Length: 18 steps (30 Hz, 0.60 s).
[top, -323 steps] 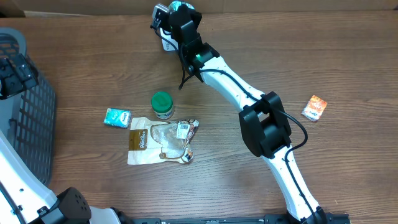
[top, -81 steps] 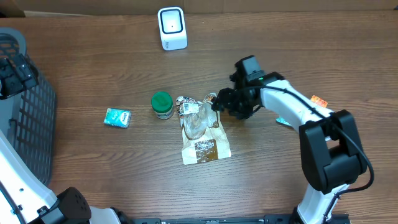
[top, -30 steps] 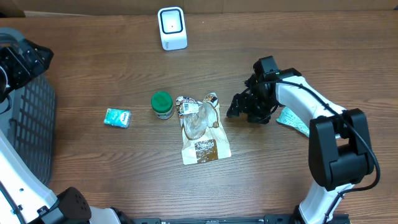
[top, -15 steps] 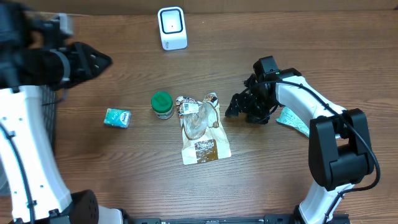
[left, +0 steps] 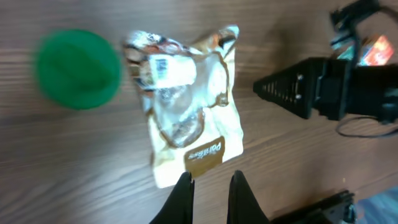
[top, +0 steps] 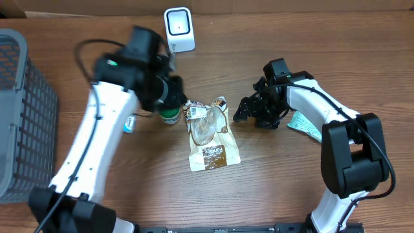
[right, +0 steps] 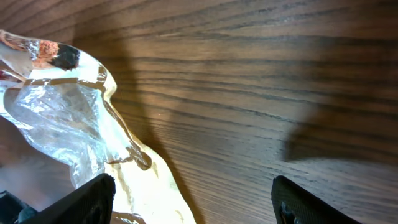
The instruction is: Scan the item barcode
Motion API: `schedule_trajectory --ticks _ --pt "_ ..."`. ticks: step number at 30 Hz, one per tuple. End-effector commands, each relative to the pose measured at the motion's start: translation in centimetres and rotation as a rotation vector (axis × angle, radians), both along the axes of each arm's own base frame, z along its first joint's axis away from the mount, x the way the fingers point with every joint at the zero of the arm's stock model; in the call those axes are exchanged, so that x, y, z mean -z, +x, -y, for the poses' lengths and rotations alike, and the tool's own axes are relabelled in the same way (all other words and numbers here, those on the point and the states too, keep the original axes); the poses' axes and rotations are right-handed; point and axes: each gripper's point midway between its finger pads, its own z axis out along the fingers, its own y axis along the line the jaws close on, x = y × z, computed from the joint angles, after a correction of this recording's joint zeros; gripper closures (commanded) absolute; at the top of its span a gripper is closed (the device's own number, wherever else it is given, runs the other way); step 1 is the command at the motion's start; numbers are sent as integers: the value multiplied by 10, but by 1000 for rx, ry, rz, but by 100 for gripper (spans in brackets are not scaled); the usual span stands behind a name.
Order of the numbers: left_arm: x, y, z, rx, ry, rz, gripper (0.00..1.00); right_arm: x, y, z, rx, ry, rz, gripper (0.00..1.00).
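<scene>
The pouch (top: pixel 210 133) is lying flat on the table (top: pixel 291 52), its white sticker (left: pixel 165 67) facing up. It is sitting just right of the green jar (left: pixel 78 68) and well apart from the scanner (top: pixel 179 29) at the far edge. The left gripper (left: pixel 210 180) is hovering above the pouch with fingers pinched together, gripping nothing. The right gripper (top: pixel 242 110) is sitting just right of the pouch, jaws spread wide and empty.

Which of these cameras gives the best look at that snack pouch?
The left wrist view: the whole snack pouch is in view, white label visible. Overhead shows the pouch whole but small; the right wrist catches only its clear edge.
</scene>
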Motion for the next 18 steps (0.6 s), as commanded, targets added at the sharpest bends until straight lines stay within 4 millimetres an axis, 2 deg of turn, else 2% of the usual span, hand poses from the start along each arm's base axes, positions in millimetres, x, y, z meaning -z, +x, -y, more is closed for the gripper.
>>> schedule_trajectory --ticks 1,5,10,18 --pt "38 -12 18 -61 -4 -64 95 -4 3 -4 -11 20 12 22" --pt "77 -17 24 -118 -2 -90 96 -4 3 -4 -11 20 12 24" --pt "116 -29 13 -189 43 -128 96 -7 4 -10 -15 55 13 28" --pt "150 -36 19 -199 10 -176 96 -10 9 -15 -17 88 37 30"
